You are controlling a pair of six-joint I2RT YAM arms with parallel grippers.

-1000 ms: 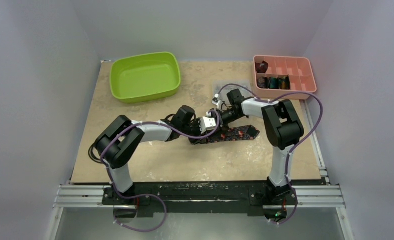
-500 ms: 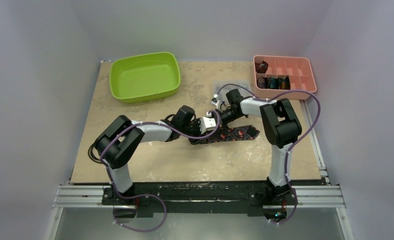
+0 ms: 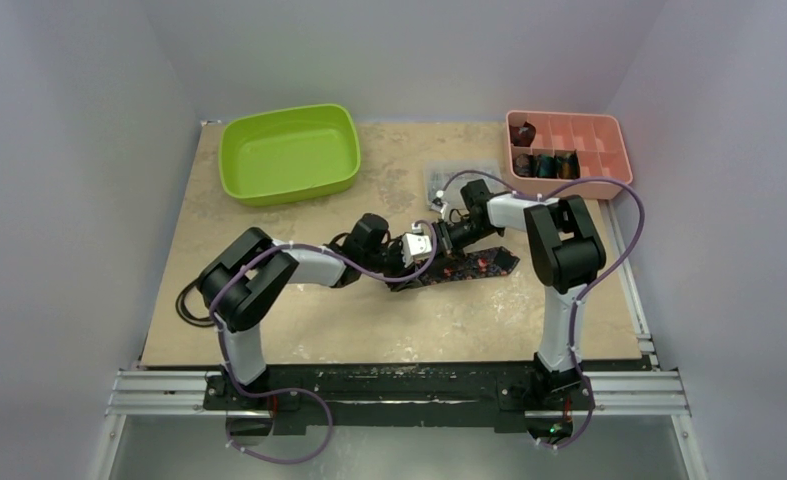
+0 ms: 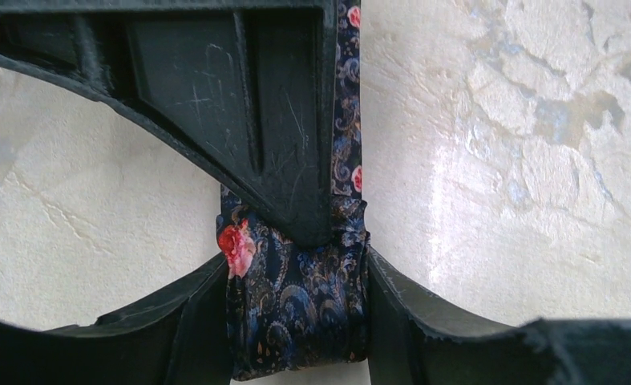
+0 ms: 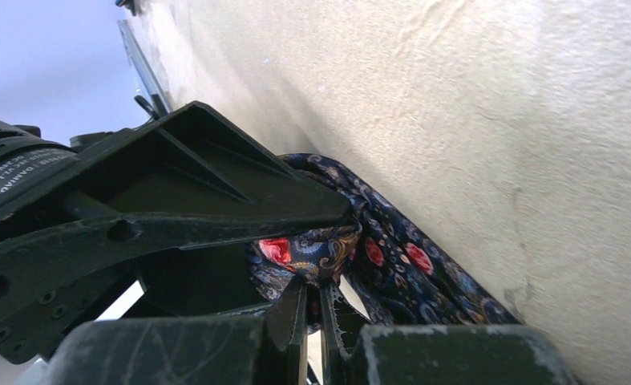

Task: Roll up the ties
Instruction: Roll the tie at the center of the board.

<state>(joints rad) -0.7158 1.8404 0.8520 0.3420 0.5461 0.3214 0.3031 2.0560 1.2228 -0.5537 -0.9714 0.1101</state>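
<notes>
At the middle of the surface (image 3: 299, 320), the tie (image 3: 474, 266) lies flat. Its started coil is clamped sideways by the left end effector (image 4: 296, 317), while the right end effector (image 5: 312, 305) pinches a fold at its core. The fabric looks light, limp and slippery, so it is best gripped at the coil's sides; from above, the coil itself is hidden.

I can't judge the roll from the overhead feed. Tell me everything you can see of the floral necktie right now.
The floral necktie is dark navy, silky-looking fabric with paisley swirls and red-pink flowers. One end is wound into a small coil, clamped on both sides by the left gripper. The right gripper pinches fabric at the coil. The unrolled rest lies flat on the beige table, running rightward.
</notes>
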